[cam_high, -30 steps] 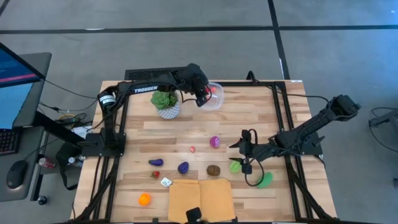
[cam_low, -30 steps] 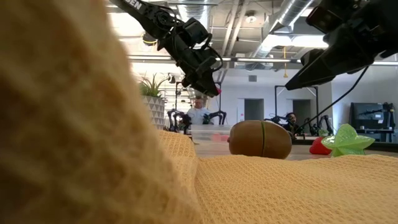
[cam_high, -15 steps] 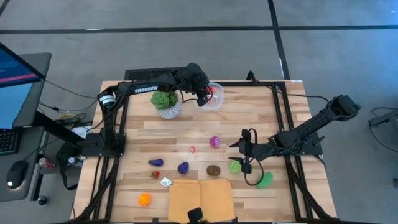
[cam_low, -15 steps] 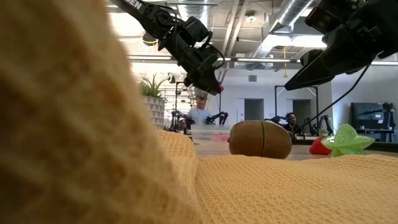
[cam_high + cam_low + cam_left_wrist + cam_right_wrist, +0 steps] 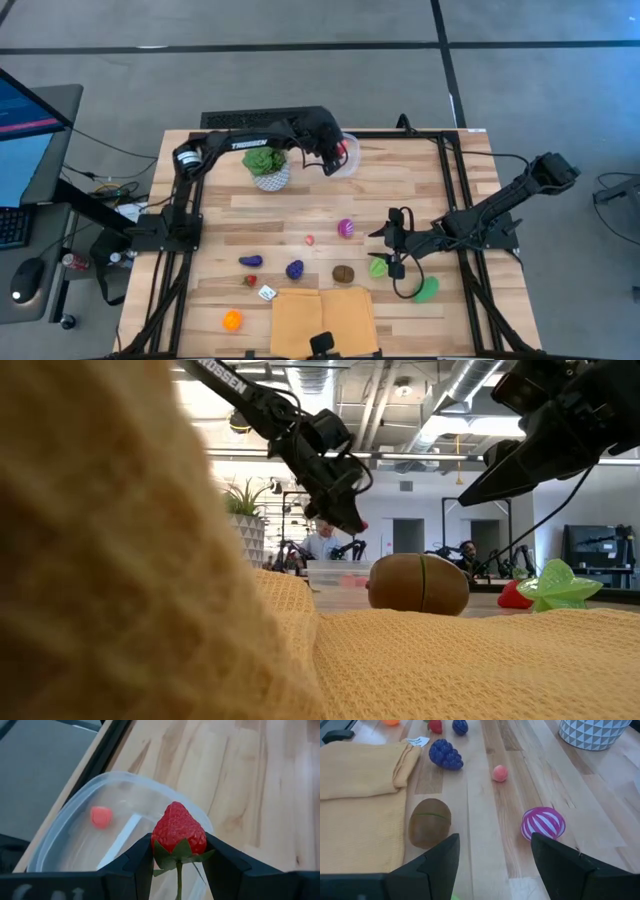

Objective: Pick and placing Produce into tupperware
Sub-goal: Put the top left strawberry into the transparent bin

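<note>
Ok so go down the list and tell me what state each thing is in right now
Left claw: shut on strawberry, above tupperware.
Tupperware: lidless, one small pink piece inside.
Right claw: open, empty, low over table.
Kiwi: lying beside yellow cloth.

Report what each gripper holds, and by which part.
The left gripper pinches a red strawberry by its sides, above the tupperware. The right gripper stands open, holding nothing.

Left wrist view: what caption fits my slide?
Left gripper holds a red strawberry above the clear tupperware.
</note>
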